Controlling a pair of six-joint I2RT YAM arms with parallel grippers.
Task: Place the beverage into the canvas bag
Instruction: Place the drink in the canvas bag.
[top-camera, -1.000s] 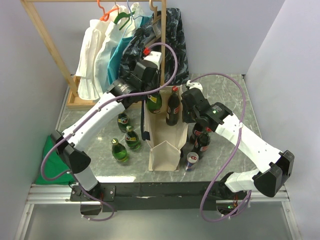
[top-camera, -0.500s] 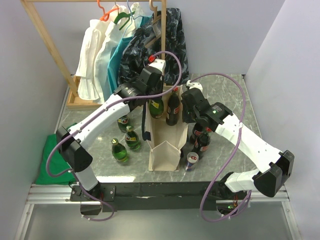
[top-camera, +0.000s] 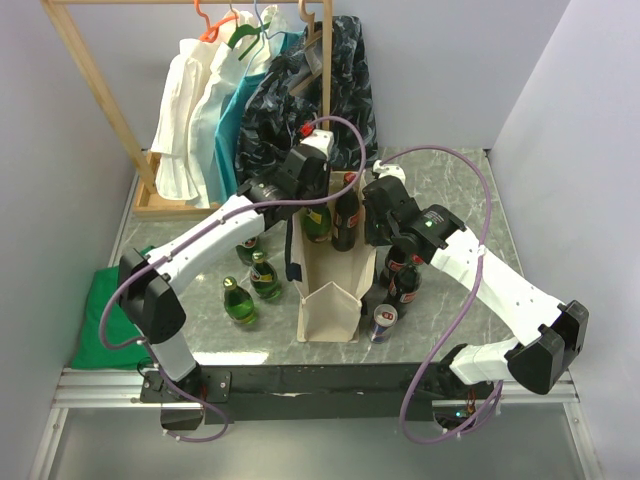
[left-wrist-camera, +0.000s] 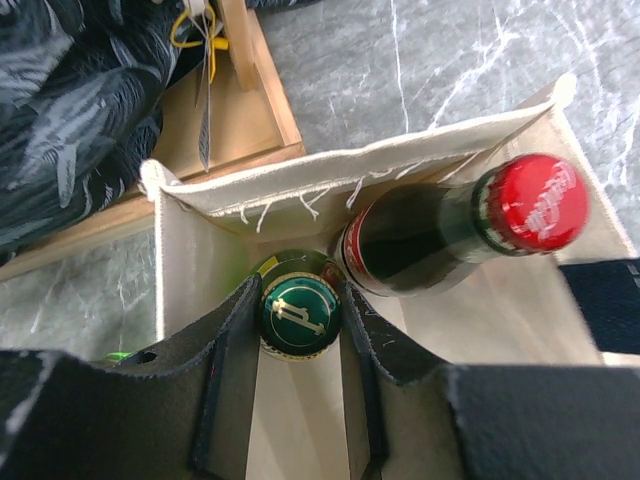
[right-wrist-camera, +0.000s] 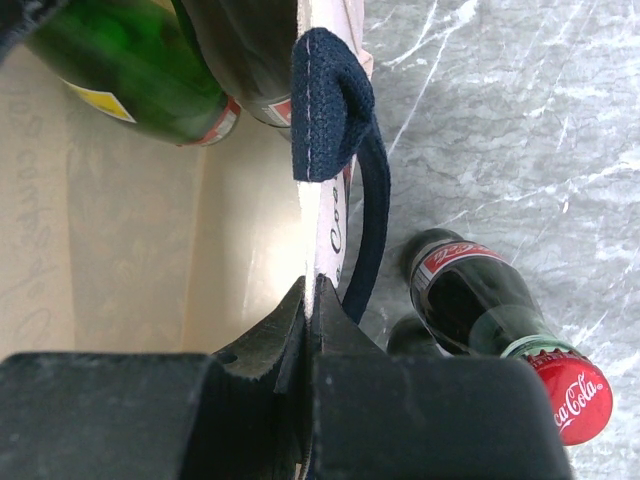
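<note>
The green bottle (left-wrist-camera: 300, 318) is being pinched by the left tool (left-wrist-camera: 300, 298) inside the canvas bag (left-wrist-camera: 330, 185); its 3 o'clock wall is being clamped by the right tool (right-wrist-camera: 312, 303).

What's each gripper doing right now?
Left gripper: closed on the green bottle top, inside the canvas bag.
Right gripper: closed, pinching the canvas bag's rim.

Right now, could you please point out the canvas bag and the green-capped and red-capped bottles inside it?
canvas bag (left-wrist-camera: 300, 178): left wrist view, far rim.
green-capped bottle (left-wrist-camera: 300, 312): left wrist view, its cap.
red-capped bottle (left-wrist-camera: 530, 203): left wrist view, its cap.
</note>
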